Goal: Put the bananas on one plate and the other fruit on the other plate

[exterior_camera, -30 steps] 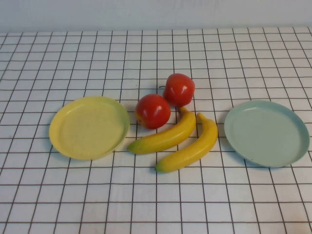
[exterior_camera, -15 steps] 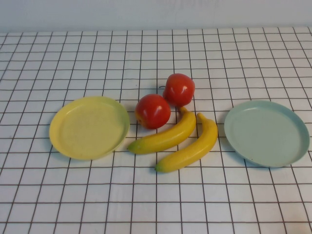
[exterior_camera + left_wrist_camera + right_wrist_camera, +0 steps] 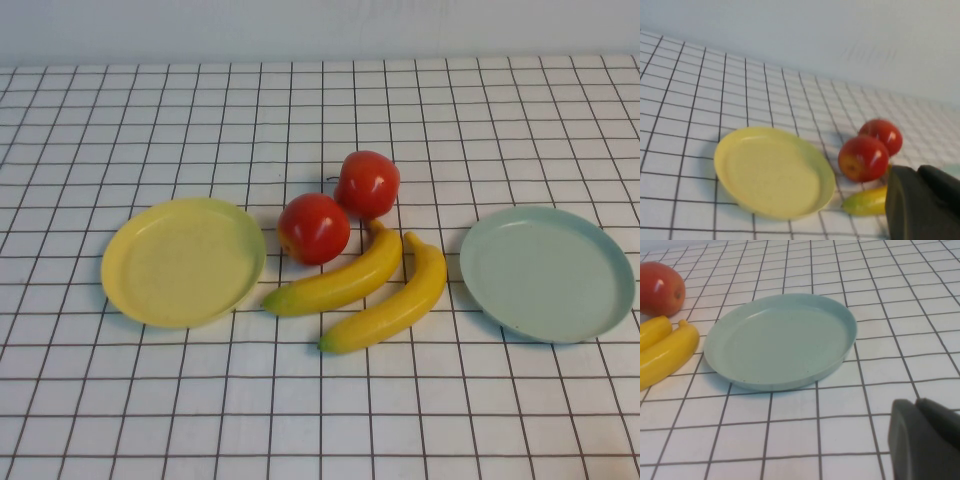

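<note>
While both end effectors are kept shut and hold nothing, the left end effector (image 3: 922, 202) is seen near the round pale yellow plate (image 3: 183, 262), the right end effector (image 3: 925, 440) near the round pale blue-green plate (image 3: 547, 273). Ahead of them, between the plates, two glossy yellow bananas (image 3: 385, 290) and two round red apples (image 3: 340, 205) are laid on the gridded tabletop (image 3: 320, 400).

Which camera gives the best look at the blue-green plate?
The right wrist view: the blue-green plate fills the middle, empty, rim clear, with the shut right gripper near it. The high view shows the plate whole but smaller. The left wrist view barely catches it, behind the shut left gripper.
</note>
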{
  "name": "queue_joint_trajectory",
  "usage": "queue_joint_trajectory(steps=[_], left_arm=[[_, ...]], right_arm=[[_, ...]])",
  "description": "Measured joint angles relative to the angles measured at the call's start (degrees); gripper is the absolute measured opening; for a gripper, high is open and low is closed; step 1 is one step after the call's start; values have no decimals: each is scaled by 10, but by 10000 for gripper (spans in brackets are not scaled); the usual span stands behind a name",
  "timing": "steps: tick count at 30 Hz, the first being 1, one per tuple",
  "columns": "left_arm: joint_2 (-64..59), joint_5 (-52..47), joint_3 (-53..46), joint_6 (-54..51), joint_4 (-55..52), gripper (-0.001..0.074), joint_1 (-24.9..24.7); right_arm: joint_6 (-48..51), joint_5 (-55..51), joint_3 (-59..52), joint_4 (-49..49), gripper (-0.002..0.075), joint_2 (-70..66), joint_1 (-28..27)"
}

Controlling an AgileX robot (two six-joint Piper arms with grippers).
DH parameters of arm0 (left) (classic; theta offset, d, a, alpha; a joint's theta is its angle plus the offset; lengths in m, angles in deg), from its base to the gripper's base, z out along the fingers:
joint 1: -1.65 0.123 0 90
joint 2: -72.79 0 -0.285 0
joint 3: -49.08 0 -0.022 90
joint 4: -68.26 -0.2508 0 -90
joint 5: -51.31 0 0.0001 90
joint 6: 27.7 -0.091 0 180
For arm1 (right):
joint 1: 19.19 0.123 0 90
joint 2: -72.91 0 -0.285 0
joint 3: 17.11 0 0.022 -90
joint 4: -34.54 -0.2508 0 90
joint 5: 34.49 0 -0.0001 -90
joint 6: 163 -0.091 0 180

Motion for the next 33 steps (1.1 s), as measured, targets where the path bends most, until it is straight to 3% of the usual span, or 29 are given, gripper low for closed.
queue_joint_trajectory(steps=[4,8,11,15,17,19,24,27,33], left_arm=[[-126,-80,100,-127,-19,1,0],[-220,-92,153,-197,-30,1,-2],[-271,-67,174,-205,-53,1,-38],[-351,-43,194,-146,-148,20,-124],[-392,-19,202,-125,-190,90,-167],[-435,12,209,-116,-214,206,-198],[-563,66,267,-40,-235,591,-254],[-644,36,335,-7,-255,664,-264],[-798,-30,480,2,-305,668,-282]], right_arm=[[0,0,0,0,-15,0,0],[0,0,0,0,-15,0,0],[0,0,0,0,-15,0,0],[0,0,0,0,-15,0,0],[0,0,0,0,-15,0,0],[0,0,0,0,-15,0,0],[0,0,0,0,-15,0,0],[0,0,0,0,-15,0,0],[0,0,0,0,-15,0,0]])
